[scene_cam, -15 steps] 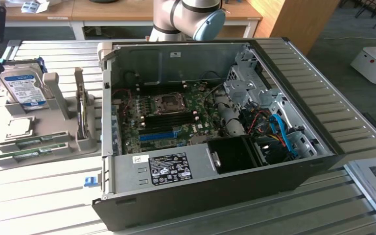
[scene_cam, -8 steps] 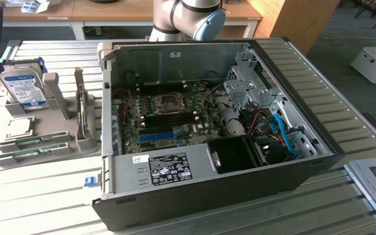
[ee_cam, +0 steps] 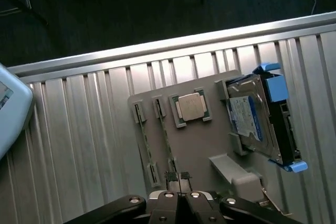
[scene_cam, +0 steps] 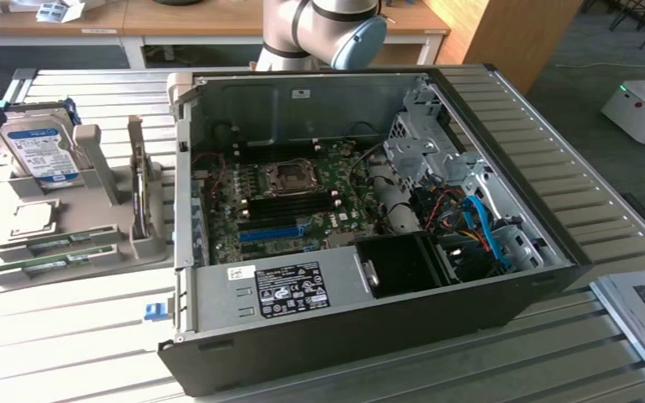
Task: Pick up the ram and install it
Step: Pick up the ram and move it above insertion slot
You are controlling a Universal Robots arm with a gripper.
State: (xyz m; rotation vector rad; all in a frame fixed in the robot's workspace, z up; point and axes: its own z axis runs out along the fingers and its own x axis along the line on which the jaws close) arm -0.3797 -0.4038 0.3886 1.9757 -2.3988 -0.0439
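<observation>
Closest in, the gripper [ee_cam: 178, 177] is hovering over the near end of the grey holder [ee_cam: 197, 142], its fingertips pressed together with nothing between them. That is the first worry: going down like this, the fingertips would be striking the top edge of a board rather than straddling it, and could be chipping it or jamming it deeper.

The ram [scene_cam: 51, 264] is sitting in a long slot of that holder, not yet lifted, and a second stick [scene_cam: 60, 243] is lying in the slot just beside it. With the two so near each other, a finger coming down off-line is likely to be catching the neighbour or the slot wall. A thin board gripped off-centre would probably be tilting as it rises and dragging against the slot.

A little further along, the processor chip [ee_cam: 190, 106] is resting loose in its square pocket, and the hard drive [ee_cam: 251, 121] is leaning upright beyond it; a wide sideways swing could be knocking either one.

Further off, across the slatted surface [scene_cam: 98, 336], the computer case [scene_cam: 524, 277] is lying open with the motherboard [scene_cam: 283, 206] sunk between its walls. Cables [scene_cam: 474, 220] are crowding one side. A stick carried in crooked could be clipping a wall or bearing down unevenly on its socket.
</observation>
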